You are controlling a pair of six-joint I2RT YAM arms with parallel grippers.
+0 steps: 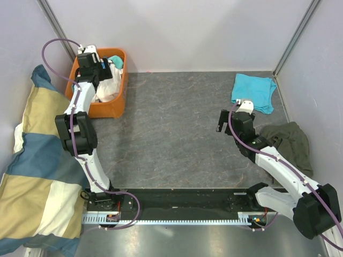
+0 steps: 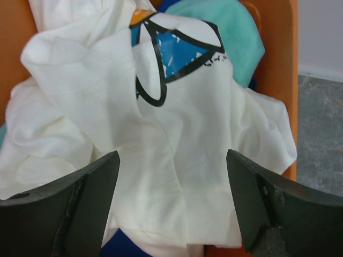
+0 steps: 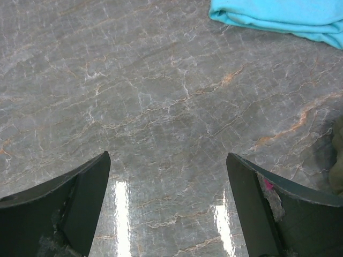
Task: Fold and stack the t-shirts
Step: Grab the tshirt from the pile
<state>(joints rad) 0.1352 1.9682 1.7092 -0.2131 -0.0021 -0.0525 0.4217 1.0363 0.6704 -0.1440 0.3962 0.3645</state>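
Observation:
A cream-white t-shirt (image 2: 161, 134) with a blue and black logo lies crumpled in the orange basket (image 1: 114, 107), on top of a mint-green one (image 2: 236, 43) and a blue one (image 2: 123, 246). My left gripper (image 2: 171, 176) is open just above the white shirt, one finger on each side of a fold; in the top view it (image 1: 104, 67) hangs over the basket. A folded turquoise t-shirt (image 1: 253, 92) lies at the back right of the table and shows in the right wrist view (image 3: 284, 16). My right gripper (image 3: 169, 182) is open and empty above bare table.
A big yellow-and-blue checked pillow (image 1: 32, 171) leans along the left side. A dark olive garment (image 1: 289, 142) lies crumpled at the right edge beside my right arm. Grey walls close in the back and both sides.

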